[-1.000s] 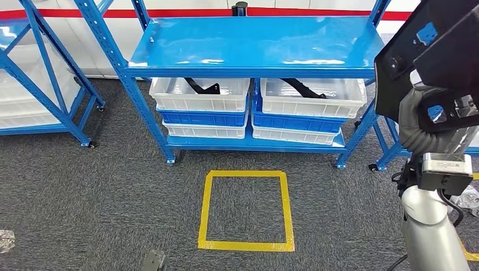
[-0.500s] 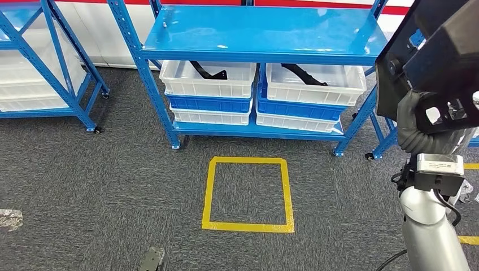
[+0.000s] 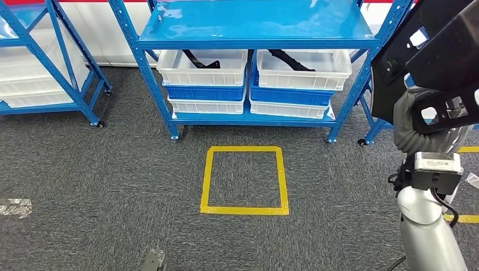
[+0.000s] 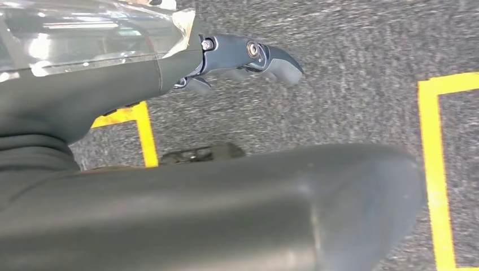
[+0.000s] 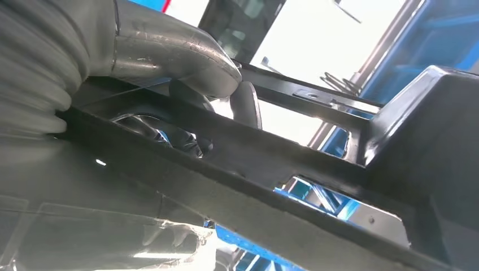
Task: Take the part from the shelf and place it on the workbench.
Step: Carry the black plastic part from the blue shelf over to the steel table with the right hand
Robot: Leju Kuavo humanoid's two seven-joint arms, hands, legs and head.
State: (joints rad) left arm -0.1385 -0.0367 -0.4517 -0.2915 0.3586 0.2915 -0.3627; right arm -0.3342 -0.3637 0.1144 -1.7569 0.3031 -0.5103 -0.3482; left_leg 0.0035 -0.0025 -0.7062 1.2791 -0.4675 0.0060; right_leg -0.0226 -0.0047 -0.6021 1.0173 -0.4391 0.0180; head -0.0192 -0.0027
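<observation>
Part (image 3: 435,53), black and bulky with cut-out holes, sits high at about 2 o'clock in the head view, gripped by the right hand (image 3: 415,121); in the right wrist view the grey thumb (image 5: 169,53) lies over one side of a black bar of the part (image 5: 271,169) and a dark finger (image 5: 245,104) shows on the other side. The silver right arm (image 3: 426,237) rises from 5 o'clock beneath it.

The left hand (image 4: 243,56) hangs above the grey carpet (image 4: 350,73) in its wrist view, its dark fingers loosely curled and apart with nothing in them; a yellow tape line (image 4: 432,169) runs on the carpet beside it.

Straight ahead at 12 o'clock stands a blue shelf rack (image 3: 254,25) on small castors. Its lower level carries two stacks of white and blue bins: the left bin (image 3: 203,68) and the right bin (image 3: 302,70) each hold a slim black part unlike the held one, lying inside their top white bin. A second blue rack (image 3: 51,62) with white bins stands at 10 o'clock, and another blue frame stands partly hidden behind the held part at 3 o'clock.

On the carpet (image 3: 101,180) between the robot and the middle rack lies a yellow tape square (image 3: 244,180), near the centre. A scrap of clear tape (image 3: 14,208) lies at 8 o'clock
</observation>
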